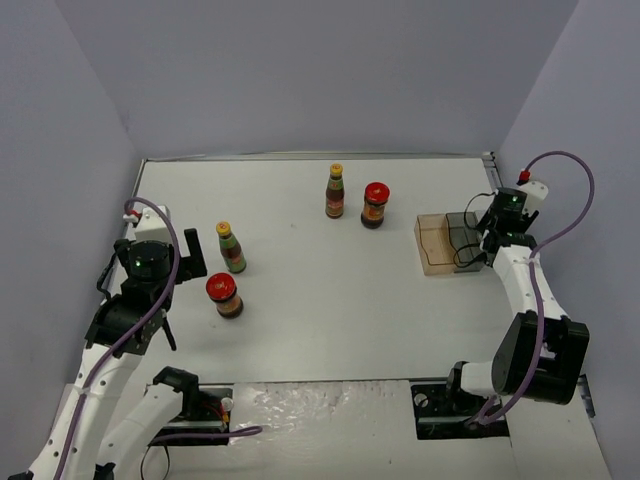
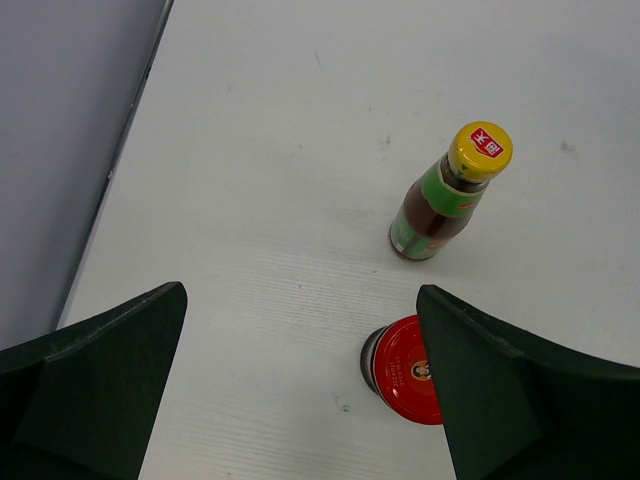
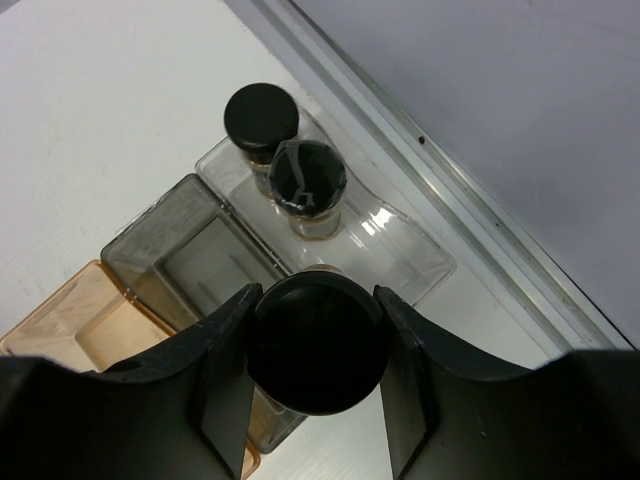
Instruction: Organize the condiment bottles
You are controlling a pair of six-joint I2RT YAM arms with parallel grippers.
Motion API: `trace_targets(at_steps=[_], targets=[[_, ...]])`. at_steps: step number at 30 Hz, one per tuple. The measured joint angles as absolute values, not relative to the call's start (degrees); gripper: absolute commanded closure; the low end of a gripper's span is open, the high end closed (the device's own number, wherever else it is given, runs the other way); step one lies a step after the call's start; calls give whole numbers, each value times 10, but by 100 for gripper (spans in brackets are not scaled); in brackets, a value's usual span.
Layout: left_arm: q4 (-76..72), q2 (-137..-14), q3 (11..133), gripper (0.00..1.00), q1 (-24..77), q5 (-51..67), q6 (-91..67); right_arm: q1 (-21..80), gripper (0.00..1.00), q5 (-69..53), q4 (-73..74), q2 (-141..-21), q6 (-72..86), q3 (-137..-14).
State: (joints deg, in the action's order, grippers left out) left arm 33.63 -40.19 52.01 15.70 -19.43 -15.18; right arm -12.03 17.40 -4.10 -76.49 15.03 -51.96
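**Progress:** judged partly complete. Two shakers (image 3: pixel 261 118) stand side by side in the clear end section of the tray (image 3: pixel 60 330). The third shaker (image 3: pixel 318 345) is clamped between the fingers of the right gripper (image 3: pixel 318 300), over the tray's clear end section. Whether it rests on the tray floor cannot be told.

**Outstanding:** four items stand outside the tray, on the left arm's side of it.
- A yellow-capped bottle (image 1: pixel 335 191) and a red-lidded jar (image 1: pixel 375 205) stand near the tray.
- A second bottle (image 1: pixel 231 248) and a second jar (image 1: pixel 224 296) stand well apart from it.

**Pose:**
- The right arm reaches forward, with its wrist bent down over the tray.
- The left arm is folded. The left gripper (image 2: pixel 302 300) is spread wide and empty, hanging just beside the pair farthest from the tray.
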Motion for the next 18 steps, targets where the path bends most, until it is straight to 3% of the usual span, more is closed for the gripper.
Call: trace_targets(at_steps=[18], targets=[[318, -389, 507, 3, 157, -210, -151, -157, 100, 169, -118, -813, 146, -486]])
